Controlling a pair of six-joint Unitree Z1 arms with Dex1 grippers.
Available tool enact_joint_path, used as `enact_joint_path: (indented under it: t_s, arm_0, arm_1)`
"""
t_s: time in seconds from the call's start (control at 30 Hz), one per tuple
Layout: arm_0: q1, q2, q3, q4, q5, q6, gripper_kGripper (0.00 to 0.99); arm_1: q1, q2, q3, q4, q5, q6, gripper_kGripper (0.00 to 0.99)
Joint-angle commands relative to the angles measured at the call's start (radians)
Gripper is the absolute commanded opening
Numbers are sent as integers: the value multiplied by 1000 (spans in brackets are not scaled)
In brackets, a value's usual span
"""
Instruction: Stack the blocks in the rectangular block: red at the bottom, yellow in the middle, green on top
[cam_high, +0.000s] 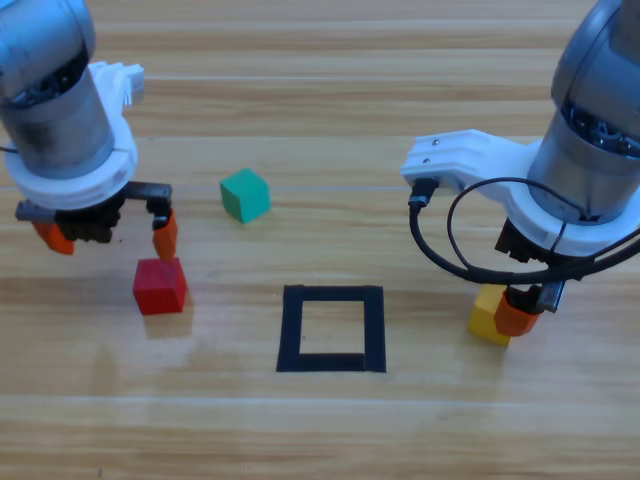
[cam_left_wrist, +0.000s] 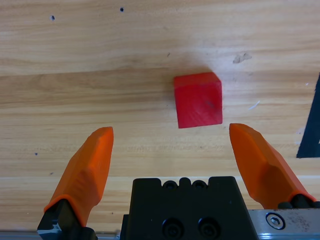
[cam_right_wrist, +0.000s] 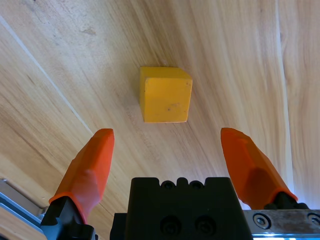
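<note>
1. High view, far left of the black tape outline (cam_high: 331, 329): left gripper (cam_high: 110, 235) hovering above and just behind the red cube (cam_high: 160, 286), jaws spread wide, holding nothing.
2. Up-left of the outline: green cube (cam_high: 245, 195), untouched.
3. Inside the outline: bare wood, nothing stacked yet.
4. Right of the outline: right gripper (cam_right_wrist: 167, 150) low over the yellow cube (cam_right_wrist: 165, 94), jaws wide apart, empty.
5. Likely light, rigid, matte; best pinched across two opposite flat faces.
</note>
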Motion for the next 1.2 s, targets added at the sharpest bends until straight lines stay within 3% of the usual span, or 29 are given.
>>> enact_joint_path:
  t_s: [0.03, 0.3, 0.8, 0.9, 0.97, 1.13, 1.2]
  arm_0:
    - [-25, 68, -33, 10, -8, -38, 990]
    - [-24, 131, -101, 40, -22, -111, 990]
    - [-24, 174, -41, -7, -60, -190, 966]
    - [-24, 169, -6, -45, -71, -183, 960]
    - [-22, 166, 11, -68, -76, -173, 959]
    - [-22, 172, 17, -81, -76, -134, 960]
    - [-22, 174, 16, -84, -76, -130, 960]
  arm_1:
    - [-47, 110, -5, -20, 45, -29, 950]
    - [-65, 173, -39, -22, 62, -31, 937]
    - [-73, 237, -82, -20, 80, -34, 821]
    - [-73, 250, -86, -15, 80, -37, 687]
    - [-73, 260, -89, -9, 82, -43, 471]
    - [-73, 279, -112, 35, 77, -35, 54]
    - [-73, 262, -115, 60, 79, -22, 0]
